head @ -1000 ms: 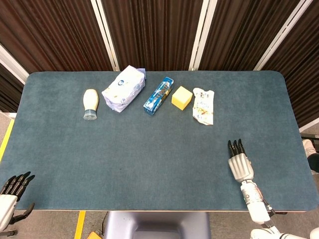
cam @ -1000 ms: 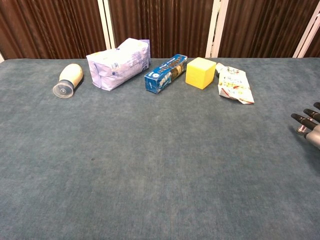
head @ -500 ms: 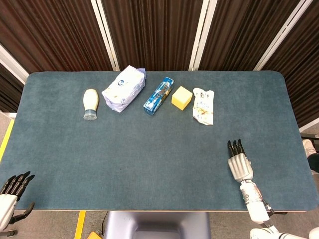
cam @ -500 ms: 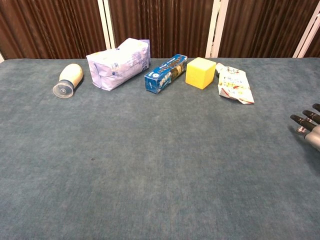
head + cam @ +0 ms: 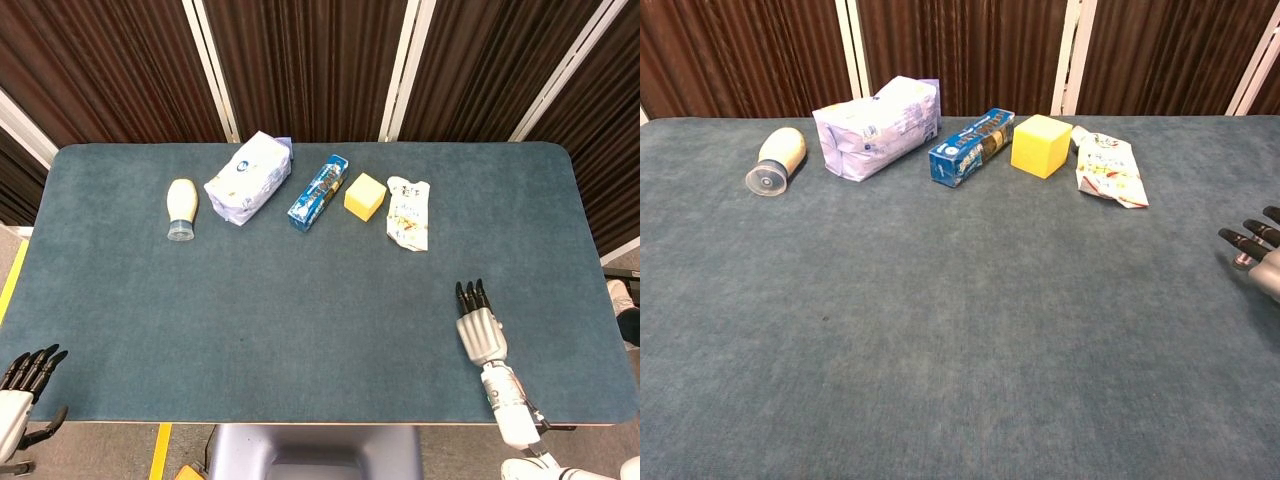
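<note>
Right hand (image 5: 481, 330) lies flat on the surface (image 5: 300, 320) at lower right, fingers (image 5: 1243, 239) released, holding nothing; nearest thing is a small object under its fingers; the snack pouch (image 5: 408, 212) is well apart at upper centre. Left hand (image 5: 22, 385) sits off the lower-left edge, fingers released.

1. The right hand (image 5: 481, 331) lies flat and empty near the front right of the surface (image 5: 300, 320), with a small object under its fingers.
2. The nearest obstacle to it is this object, right at its fingers.
3. A row along the far edge blocks passage: bottle (image 5: 181, 208), white bag (image 5: 249, 178), blue box (image 5: 318, 192), yellow block (image 5: 365, 196).
4. Narrow gaps separate these items.
5. The left hand (image 5: 22, 390) hangs off the front left corner, clear of everything.
</note>
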You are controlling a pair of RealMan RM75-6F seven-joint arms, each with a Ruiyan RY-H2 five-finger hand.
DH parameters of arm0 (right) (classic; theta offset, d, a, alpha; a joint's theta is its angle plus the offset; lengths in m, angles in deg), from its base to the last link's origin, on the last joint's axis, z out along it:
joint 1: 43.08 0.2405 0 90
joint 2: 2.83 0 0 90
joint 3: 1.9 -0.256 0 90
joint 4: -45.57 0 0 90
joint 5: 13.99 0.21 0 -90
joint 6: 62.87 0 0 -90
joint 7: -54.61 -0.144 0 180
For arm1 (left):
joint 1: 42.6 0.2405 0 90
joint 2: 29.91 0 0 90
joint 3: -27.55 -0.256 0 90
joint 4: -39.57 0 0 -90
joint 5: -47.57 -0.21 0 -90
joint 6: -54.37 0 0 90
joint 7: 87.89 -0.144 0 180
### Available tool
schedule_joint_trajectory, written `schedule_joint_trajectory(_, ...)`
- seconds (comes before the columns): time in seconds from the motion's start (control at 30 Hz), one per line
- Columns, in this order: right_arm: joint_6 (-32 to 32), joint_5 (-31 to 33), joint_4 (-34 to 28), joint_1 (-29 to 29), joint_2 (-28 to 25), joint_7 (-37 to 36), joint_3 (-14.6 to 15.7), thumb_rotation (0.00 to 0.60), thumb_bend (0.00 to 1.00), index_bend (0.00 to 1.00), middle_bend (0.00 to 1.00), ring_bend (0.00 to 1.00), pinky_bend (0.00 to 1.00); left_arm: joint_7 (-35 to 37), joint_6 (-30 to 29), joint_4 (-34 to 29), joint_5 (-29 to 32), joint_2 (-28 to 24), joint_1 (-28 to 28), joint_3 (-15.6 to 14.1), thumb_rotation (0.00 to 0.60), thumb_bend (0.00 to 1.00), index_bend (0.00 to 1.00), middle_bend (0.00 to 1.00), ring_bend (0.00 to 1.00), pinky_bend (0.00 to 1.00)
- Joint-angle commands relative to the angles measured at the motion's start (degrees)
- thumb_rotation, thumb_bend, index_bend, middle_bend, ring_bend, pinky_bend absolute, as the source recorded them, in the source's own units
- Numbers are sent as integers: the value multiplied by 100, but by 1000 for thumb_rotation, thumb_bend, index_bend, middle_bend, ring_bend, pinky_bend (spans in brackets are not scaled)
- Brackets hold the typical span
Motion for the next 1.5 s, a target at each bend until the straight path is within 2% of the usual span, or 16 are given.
schedule_joint_trajectory(0.03,26,-37,-35,-4,-23,-58,-4,600,453,655,75,0,0,-2,3,-3,1,-2,1,-1,600,403,0,0,0,45)
schedule_joint_trajectory(0.4,146,-209,-241,-48,-167,-368,-12,600,480,675,75,0,0,-20,-20,-23,-21,-10,13,-9,600,402,0,0,0,46)
schedule_joint_trajectory(0.67,560,-512,-764,-269,-465,-1329,-60,600,479,689,76,0,0,-42,-12,-31,-42,-7,9,-19,600,402,0,0,0,46)
schedule_joint_trajectory(0.9,677,-580,-1135,-435,-662,-1996,-90,600,479,692,81,0,0,-71,-15,-52,-76,-7,11,-41,600,403,0,0,0,46)
schedule_joint_trajectory(1.07,896,-685,-1202,-629,-638,-2758,-133,600,479,706,103,0,0,-64,-8,-54,-81,-14,11,-49,600,403,0,0,0,46)
schedule_joint_trajectory(1.27,831,-549,-1201,-728,-653,-3366,-240,600,479,710,110,0,0,-58,-14,-49,-107,-16,7,-60,600,404,0,0,0,46)
schedule_joint_trajectory(1.33,644,-194,-1370,-769,-734,-3801,-433,600,479,710,110,0,0,-54,-3,-46,-120,-15,3,-71,600,405,0,0,0,47)
schedule_joint_trajectory(1.5,274,103,-1463,-742,-861,-4104,-513,600,479,710,112,0,0,-53,1,-47,-118,-15,0,-72,600,404,0,0,0,46)
